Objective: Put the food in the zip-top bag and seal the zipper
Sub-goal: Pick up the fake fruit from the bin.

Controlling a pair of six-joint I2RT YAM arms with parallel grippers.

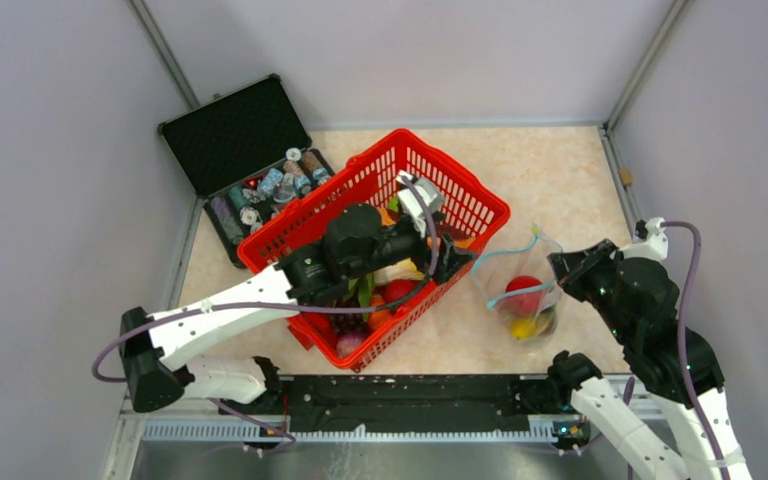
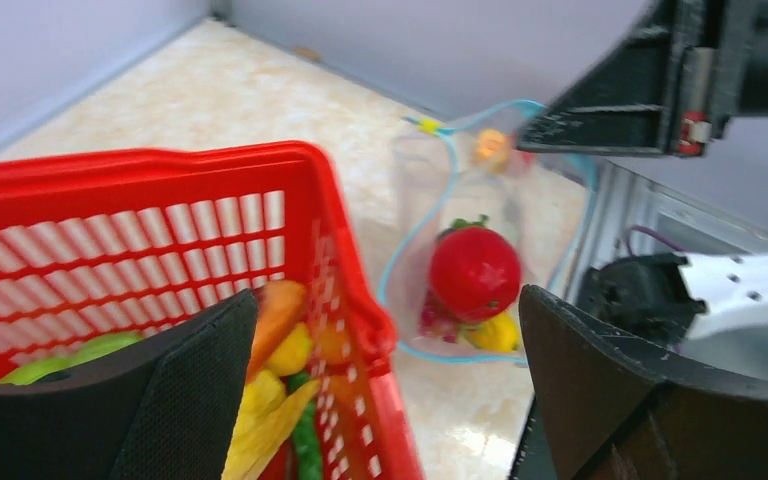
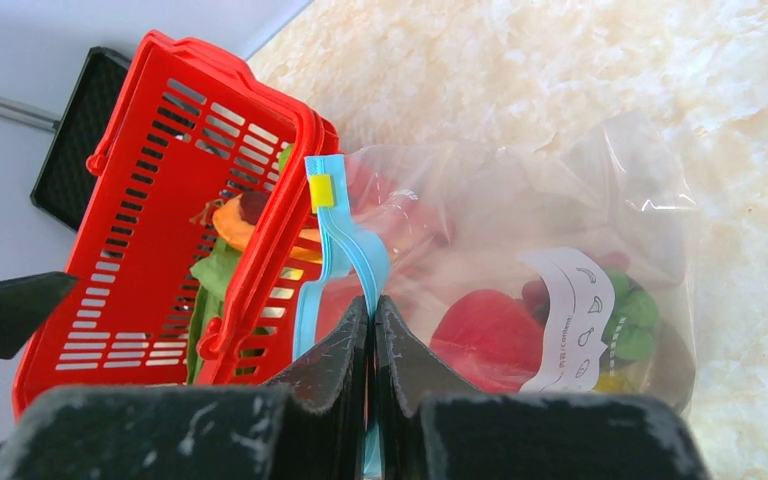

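Top view: left gripper (image 1: 452, 262) hangs over the red basket (image 1: 465, 185), above the loose food (image 1: 398, 290) heaped inside. The zip-top bag (image 1: 520, 280) sits on the bench (image 1: 560, 170) just beside the basket, at its 3 o'clock, and the right gripper (image 1: 563, 268) is at the bag's 3 o'clock edge. A red piece (image 1: 525, 292) and a yellow one already lie in the bag. Left wrist view: jaws wide apart with nothing between them. Basket food (image 2: 278, 310) shows low at 7 o'clock. The bag's mouth, ringed by the zipper (image 2: 407, 245), gapes toward 1 o'clock past the basket corner. Right wrist view: jaws pressed together, clamped on the light-blue zipper (image 3: 345, 250), lifting that lip so the mouth stays open. The bag's body (image 3: 600, 190) and white label (image 3: 575, 320) lie beyond at 3 to 4 o'clock. We judge the left arm nearer the basket food, so it should pick there and carry toward 3 o'clock in the top view. The zipper's long axis runs roughly across that path.
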